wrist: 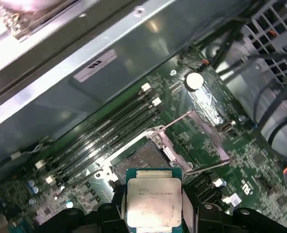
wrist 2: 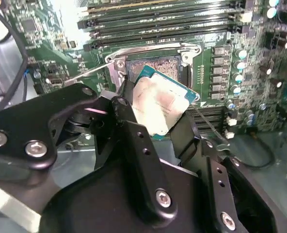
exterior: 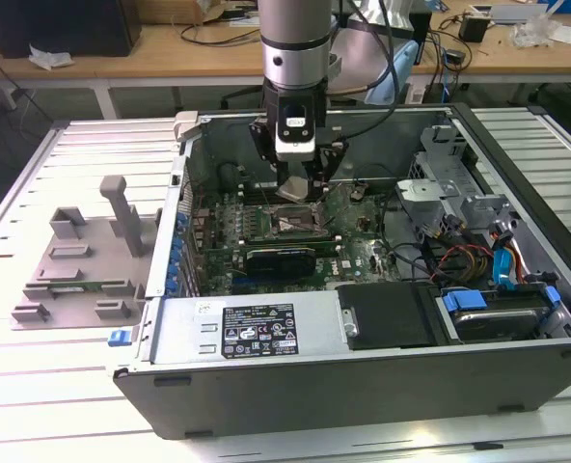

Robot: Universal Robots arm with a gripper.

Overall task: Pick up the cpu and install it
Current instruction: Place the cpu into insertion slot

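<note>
We pinch the cpu (wrist 2: pixel 158 109) between our jaws, tilted; the open socket (wrist 2: pixel 153 65) lies just beneath them.

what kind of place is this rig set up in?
Probably a robotics lab or workshop: an open computer case on a slatted metal table, cluttered wooden desks behind, and the gripper holding the cpu over the motherboard.

Lab; cluttered workbench (exterior: pixel 170 53); opened computer case (exterior: pixel 363 386)

Shiny silver metal top on the cpu (wrist: pixel 152 204), matt black claw (wrist 2: pixel 155 114), green circuit board (wrist: pixel 204 119), matt grey plastic tray (exterior: pixel 73 275).
</note>
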